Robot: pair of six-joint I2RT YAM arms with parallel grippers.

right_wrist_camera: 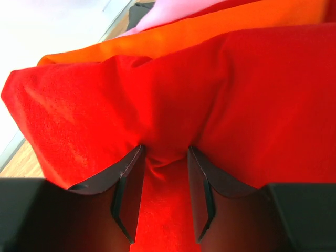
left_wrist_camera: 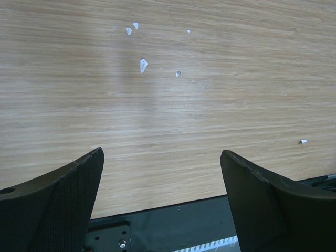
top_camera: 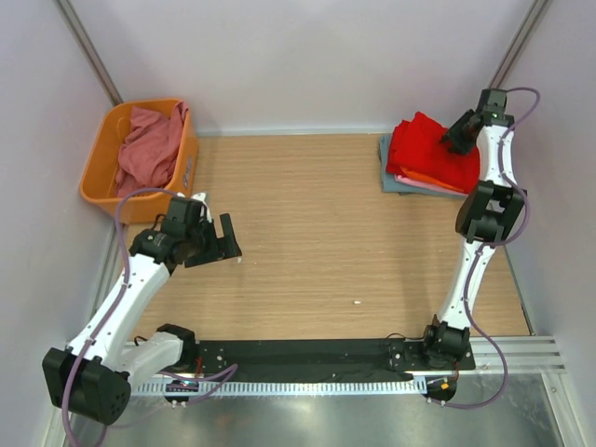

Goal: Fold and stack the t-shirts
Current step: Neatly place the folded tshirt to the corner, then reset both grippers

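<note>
A stack of folded t-shirts lies at the back right of the table, with a bright red t-shirt (top_camera: 426, 147) on top. Under it, orange (top_camera: 436, 180), pink (top_camera: 410, 184) and grey-blue (top_camera: 386, 170) edges show. My right gripper (top_camera: 456, 138) is over the stack, a little right of its middle. In the right wrist view it (right_wrist_camera: 165, 152) is shut on a bunched fold of the red t-shirt (right_wrist_camera: 157, 100), with the orange t-shirt (right_wrist_camera: 210, 26) behind. My left gripper (top_camera: 223, 240) hovers open over bare wood at the left (left_wrist_camera: 161, 155), holding nothing.
An orange plastic basket (top_camera: 96, 179) stands at the back left, holding a crumpled dusty rose t-shirt (top_camera: 149, 147). Grey walls close in the table on the left, back and right. Small white flecks (left_wrist_camera: 143, 65) dot the wood (left_wrist_camera: 220, 105). A black strip runs along the near edge (top_camera: 307, 352).
</note>
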